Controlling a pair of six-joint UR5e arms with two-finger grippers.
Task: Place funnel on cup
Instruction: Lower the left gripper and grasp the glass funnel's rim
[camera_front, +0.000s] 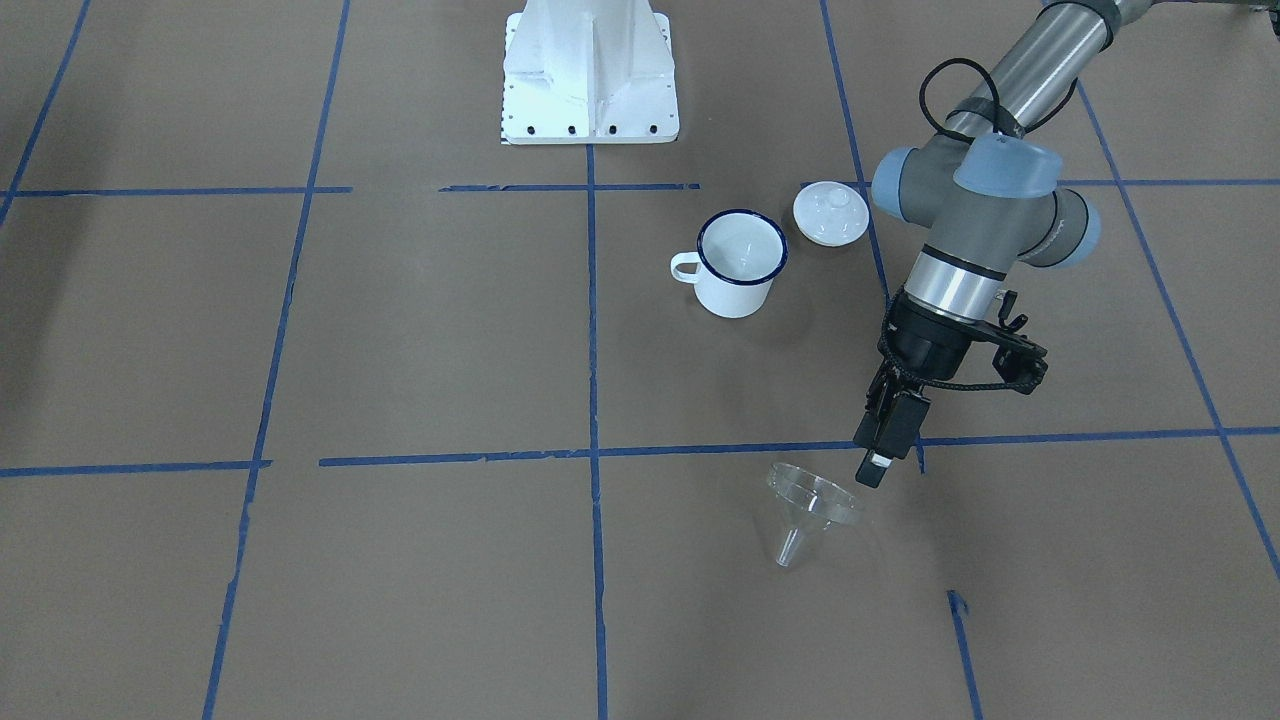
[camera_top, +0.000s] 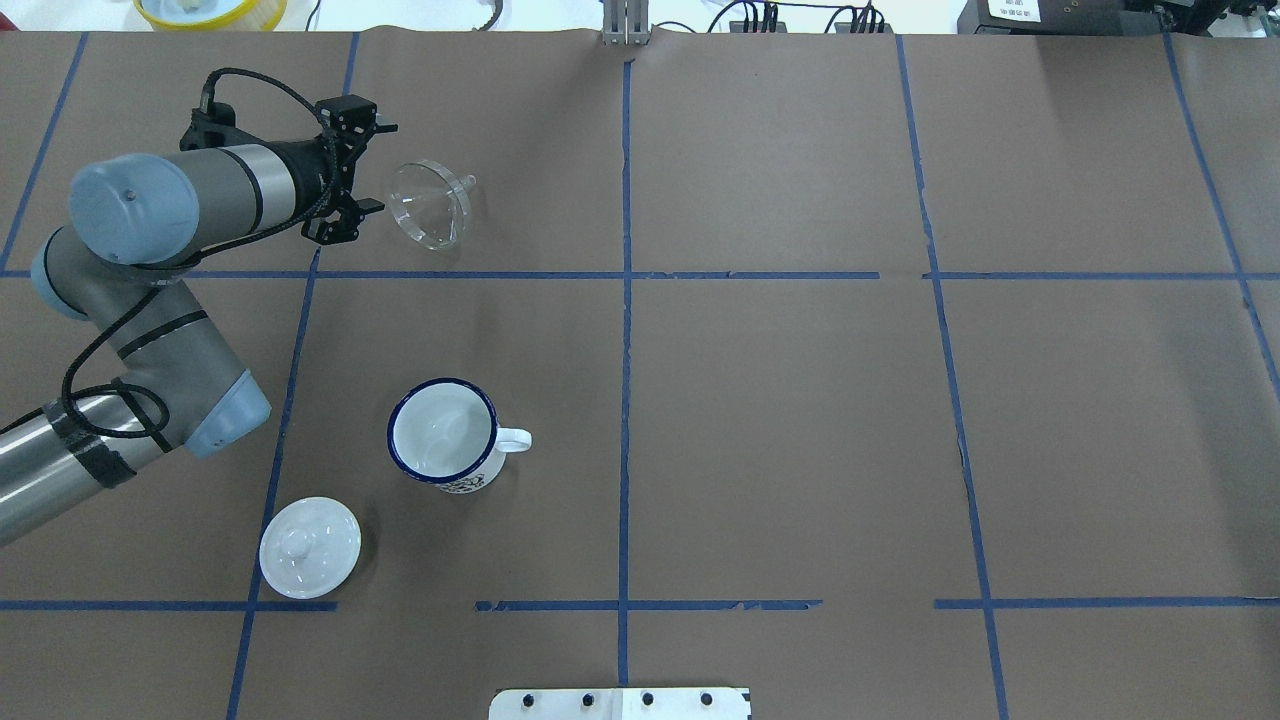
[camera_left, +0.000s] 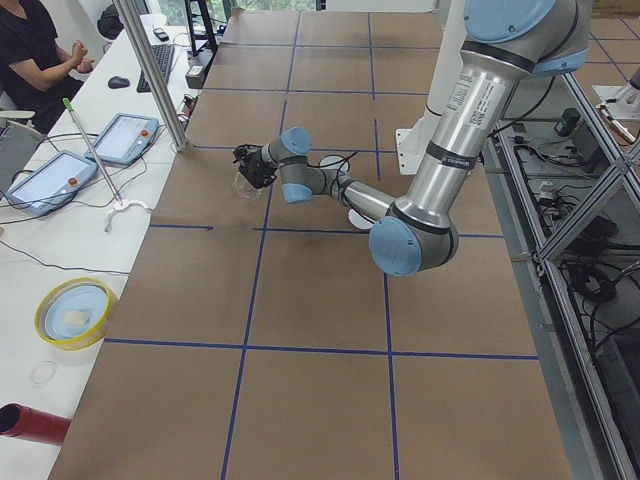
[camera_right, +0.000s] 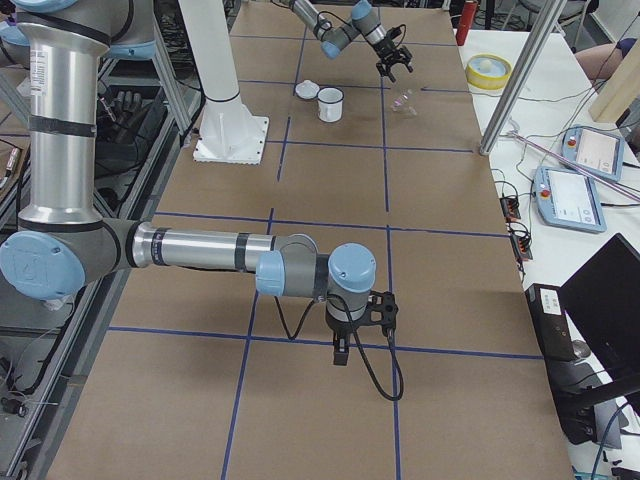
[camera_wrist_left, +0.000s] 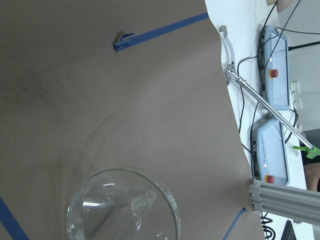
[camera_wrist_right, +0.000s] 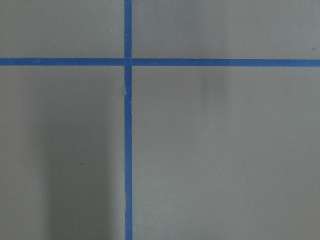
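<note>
Clear funnel (camera_top: 432, 205) is lying tipped near the worktop's (camera_top: 800, 400) far edge, so the left tool (camera_top: 372, 168) is being lined up sideways, spread wide; right tool (camera_right: 340, 355): can't tell.

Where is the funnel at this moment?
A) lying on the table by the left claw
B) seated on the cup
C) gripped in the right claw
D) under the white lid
A: the funnel lies on the table beside the open left claw, apart from the cup.
</note>
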